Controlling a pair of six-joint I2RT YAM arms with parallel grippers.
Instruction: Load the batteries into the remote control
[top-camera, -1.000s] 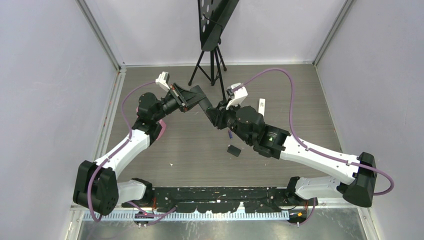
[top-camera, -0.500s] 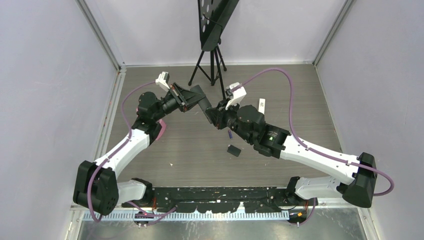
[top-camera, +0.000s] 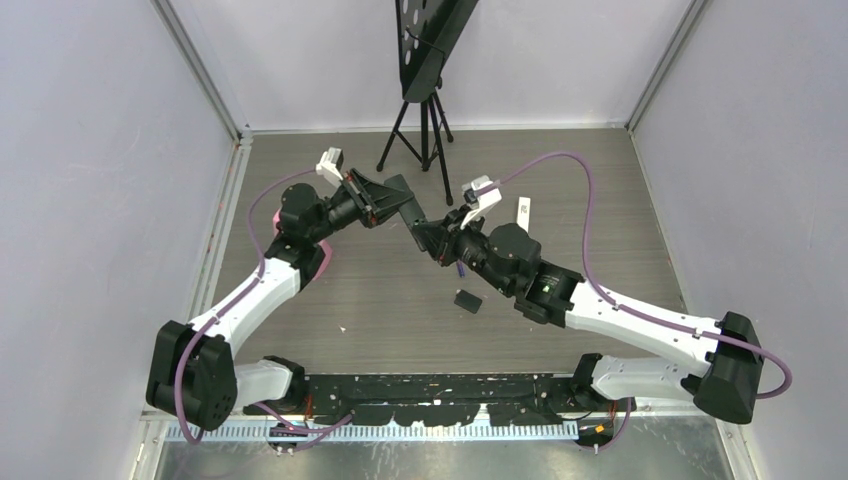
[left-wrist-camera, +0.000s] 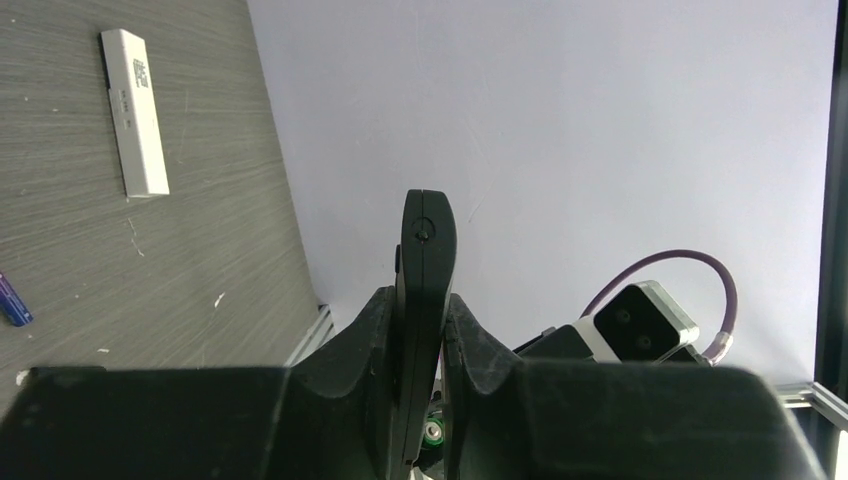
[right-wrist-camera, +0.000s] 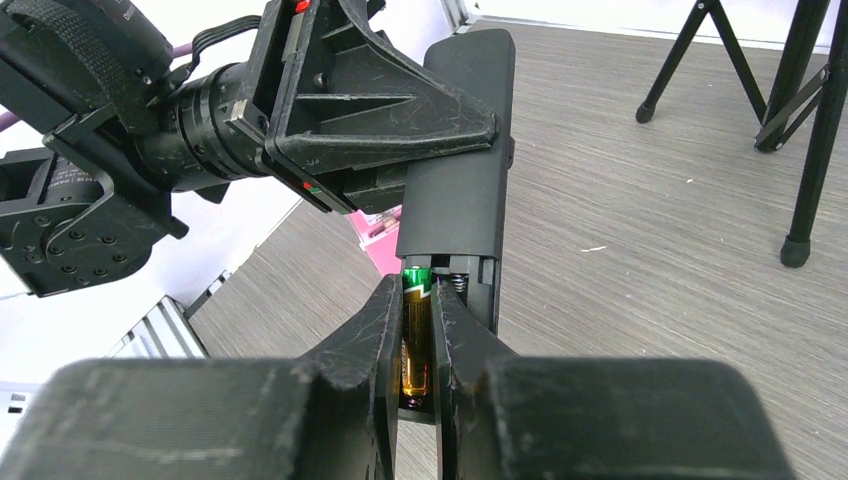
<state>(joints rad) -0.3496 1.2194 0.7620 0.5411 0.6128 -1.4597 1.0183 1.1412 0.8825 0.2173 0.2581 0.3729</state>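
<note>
My left gripper (top-camera: 392, 203) is shut on a black remote control (top-camera: 410, 210) held up off the table. It shows edge-on between the fingers in the left wrist view (left-wrist-camera: 427, 260). In the right wrist view the remote (right-wrist-camera: 465, 150) has its back facing me and its battery compartment open, with a spring (right-wrist-camera: 455, 285) in the empty right slot. My right gripper (right-wrist-camera: 417, 300) is shut on an orange-yellow battery (right-wrist-camera: 416, 335) with a green end, lying along the left slot. I cannot tell whether it is seated. A purple battery (top-camera: 459, 268) lies on the table below.
A small black cover (top-camera: 467, 300) lies on the table near the right arm. A white box (top-camera: 524, 215) lies further right (left-wrist-camera: 135, 112). A black tripod (top-camera: 428, 130) stands at the back, its legs (right-wrist-camera: 800, 150) close beyond the remote. Walls enclose three sides.
The right jaws have narrowed onto the battery, and the right wrist has shifted slightly to the right. The left gripper with the remote has barely moved.
</note>
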